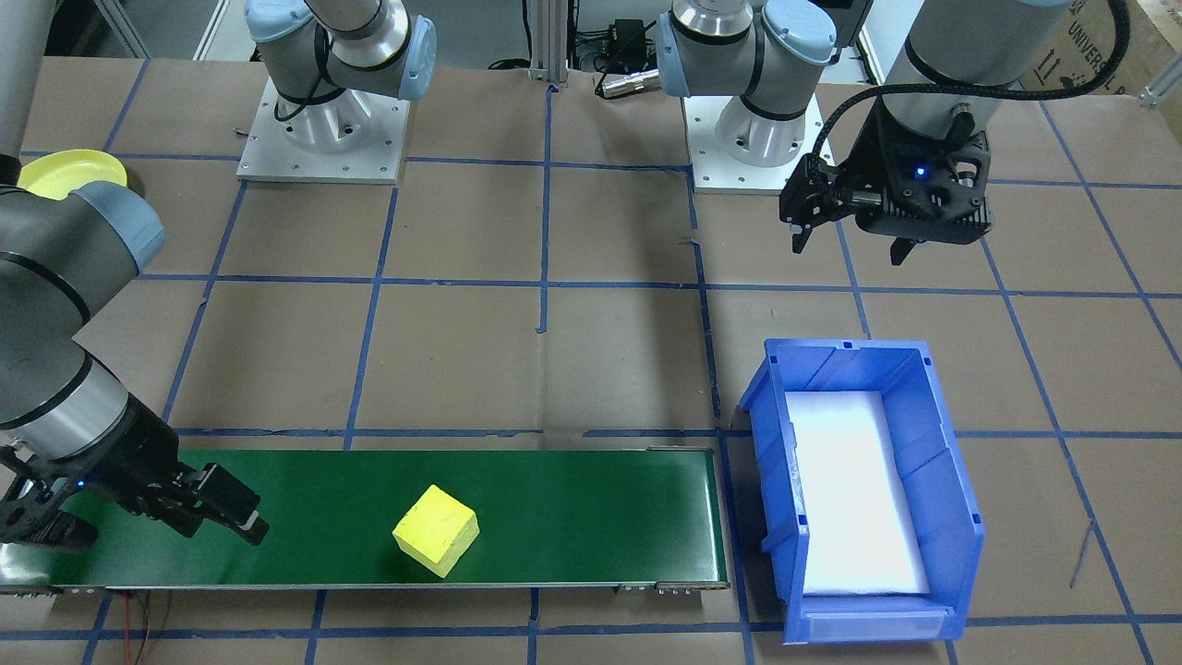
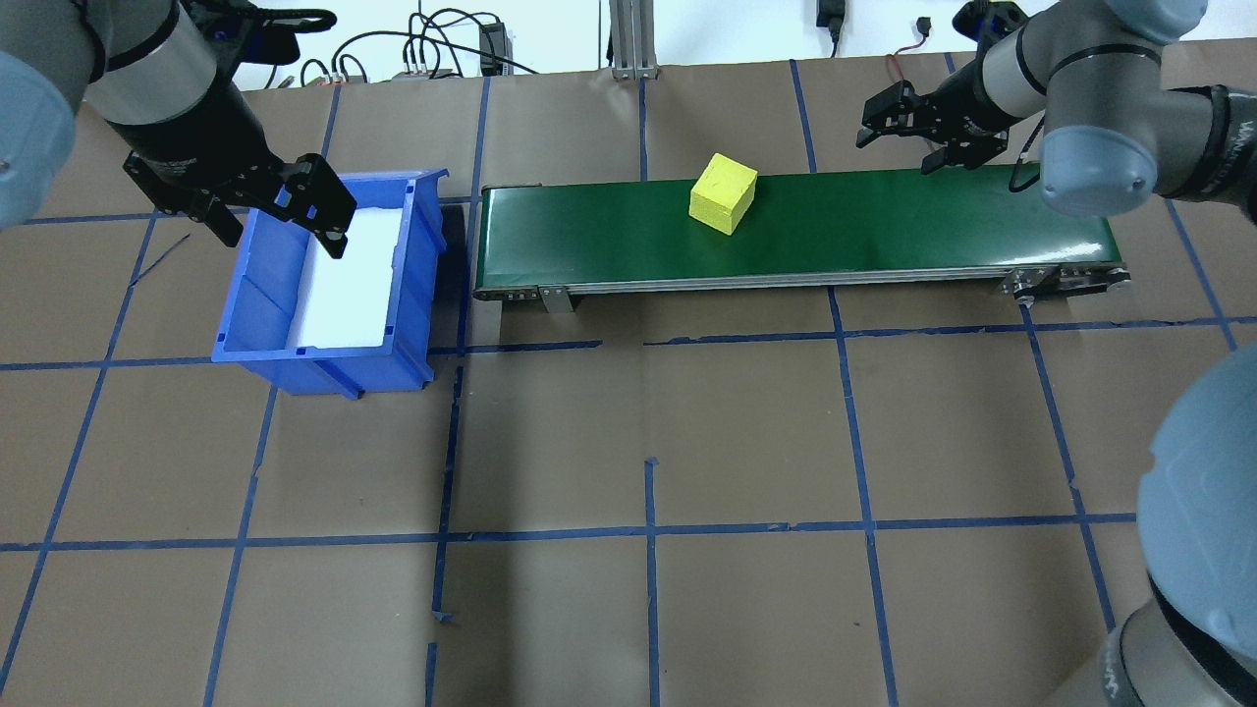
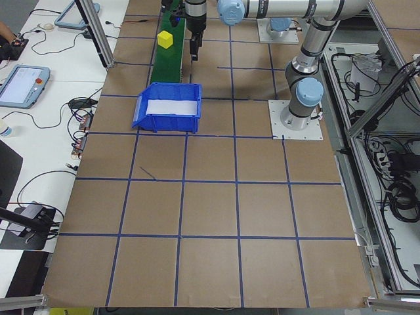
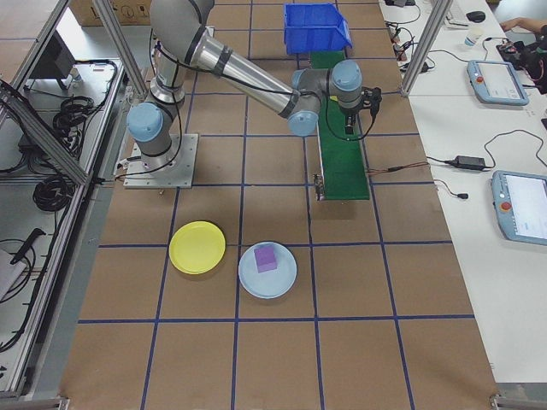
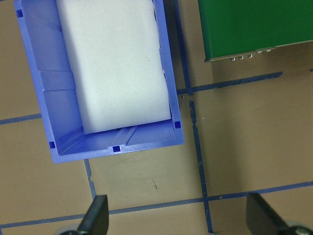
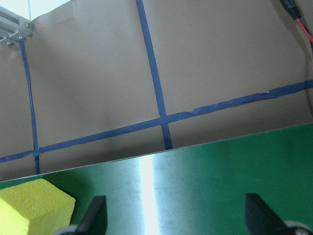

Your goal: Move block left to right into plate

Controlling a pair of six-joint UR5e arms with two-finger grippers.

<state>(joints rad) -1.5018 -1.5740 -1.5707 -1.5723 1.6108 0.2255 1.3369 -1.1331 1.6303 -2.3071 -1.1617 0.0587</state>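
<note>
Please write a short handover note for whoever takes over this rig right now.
Left hand: open, empty, hovering at the blue bin.
Right hand: open, empty, hovering at the right end of the green belt.
Yellow block: lying on the belt near its middle, untouched by either hand.
Yellow plate: empty, on the table on the robot's right, beside a light blue plate holding a purple block.
Done: nothing with this block.
Left: right hand grasps the yellow block and sets it in the yellow plate.
</note>
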